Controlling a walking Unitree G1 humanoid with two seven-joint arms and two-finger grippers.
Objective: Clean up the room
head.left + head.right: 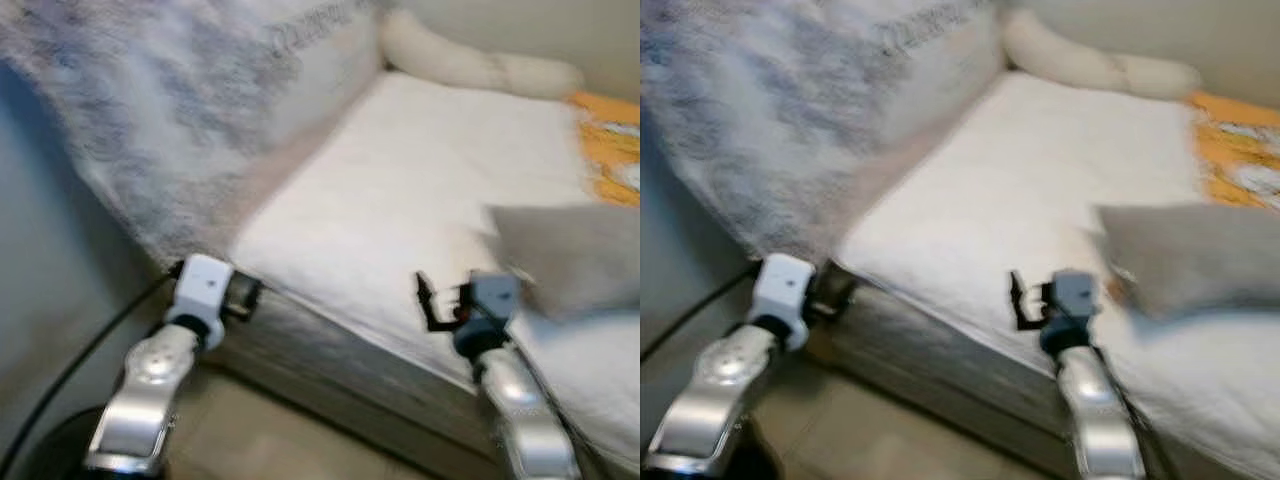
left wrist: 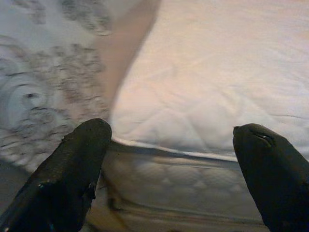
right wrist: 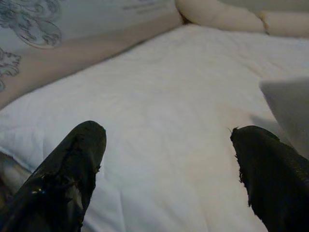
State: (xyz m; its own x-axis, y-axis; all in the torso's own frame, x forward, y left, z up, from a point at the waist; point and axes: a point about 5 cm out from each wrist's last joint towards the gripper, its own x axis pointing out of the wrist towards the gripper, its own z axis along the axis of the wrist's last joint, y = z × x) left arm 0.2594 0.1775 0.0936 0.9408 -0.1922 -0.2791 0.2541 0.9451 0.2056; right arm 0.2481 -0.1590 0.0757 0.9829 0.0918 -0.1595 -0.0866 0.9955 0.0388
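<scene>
Two grippers are up in front of me, both at the near edge of the white quilted mattress [image 1: 420, 190] of the bed. My left gripper [image 2: 166, 164] hangs just off the near left corner, fingers spread wide, nothing between them. My right gripper [image 3: 166, 169] sits over the near edge, also spread wide and empty.

Count on and around the bed:
- one flat grey cushion or folded cloth [image 1: 570, 255], on the mattress just beside my right gripper, toward my right;
- one long cream bolster pillow [image 1: 470, 60] along the far end;
- one orange patterned cloth [image 1: 610, 150] at the far right edge, cut off by the frame;
- one grey-and-white floral covered headboard standing upright along the left side;
- one black cable [image 1: 70, 370] running down by my left arm.

Head views are blurred, so finer detail is uncertain.

Step, as I judge it: approach phase, no item picked yet. The grey piece looks like the nearest candidate. The next move calls for swinging my right gripper toward it and closing on its near edge.
</scene>
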